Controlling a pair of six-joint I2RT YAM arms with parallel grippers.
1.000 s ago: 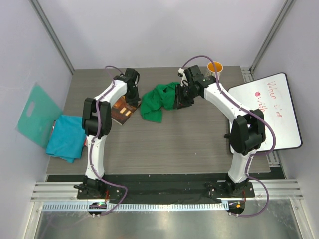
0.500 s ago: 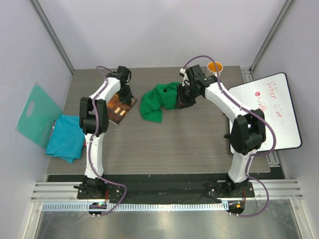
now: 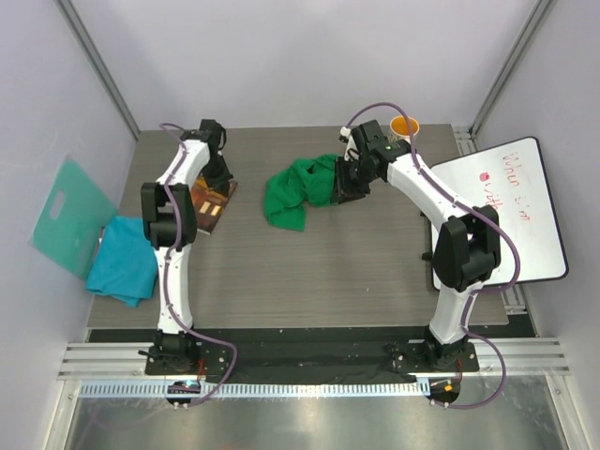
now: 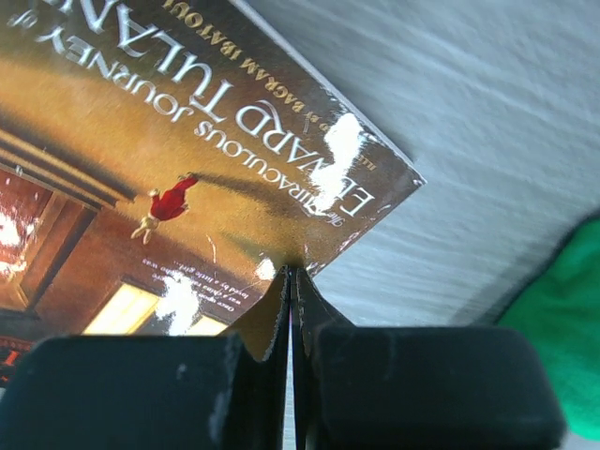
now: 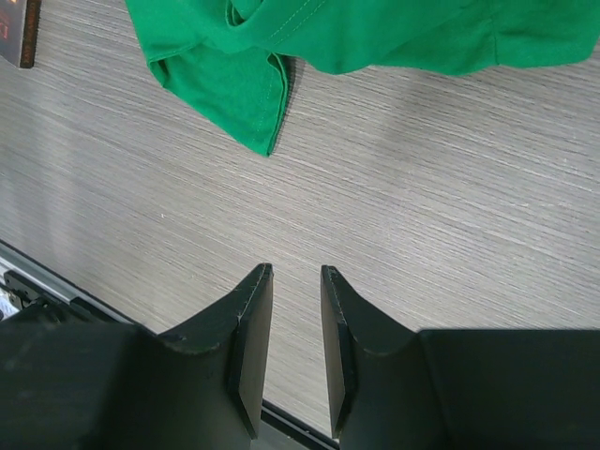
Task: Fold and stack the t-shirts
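The bright green t-shirt lies crumpled at the back middle of the table; part of it fills the top of the right wrist view. My right gripper hovers at its right edge, open, with only bare table between the fingers. The teal-blue t-shirt lies folded at the table's left edge. My left gripper is shut, its tips against the edge of a brown book. A strip of green t-shirt shows at the right of the left wrist view.
The book lies flat at the back left. An orange mug stands at the back right. A whiteboard covers the right side. A stiff teal board leans at the left wall.
My left gripper has moved left and back, and the book has slid left with it, away from the green t-shirt. The right arm has barely moved.
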